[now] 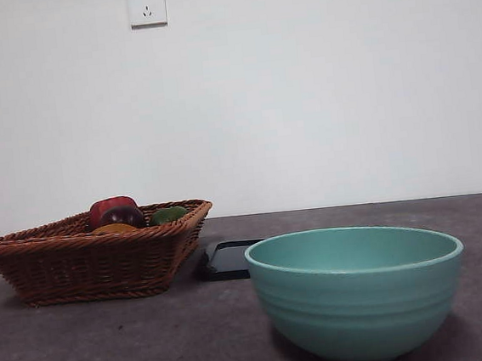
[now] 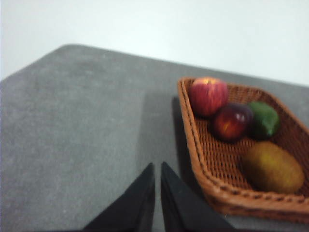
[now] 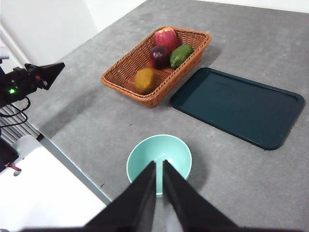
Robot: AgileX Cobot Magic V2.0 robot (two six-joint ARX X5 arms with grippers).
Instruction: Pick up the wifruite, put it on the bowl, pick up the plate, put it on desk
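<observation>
The orange-brown wifruite [image 2: 273,166] lies in a wicker basket [image 2: 207,174], at the end nearest my left gripper; it also shows in the right wrist view [image 3: 145,80] and just over the basket rim in the front view [image 1: 113,229]. The teal-green bowl [image 1: 359,293] stands empty on the desk [image 1: 112,346], under my right gripper [image 3: 159,164], which is shut and held high. The plate is a dark teal rectangular tray [image 3: 239,106] lying flat beside the basket. My left gripper [image 2: 158,166] is shut and empty, above the desk just outside the basket.
The basket [image 3: 154,63] also holds a red apple [image 3: 165,37], a dark purple-red fruit [image 3: 159,55] and a green fruit [image 3: 181,55]. The desk's edge [image 3: 77,169] runs near the bowl. The left arm [image 3: 34,79] shows beyond that edge.
</observation>
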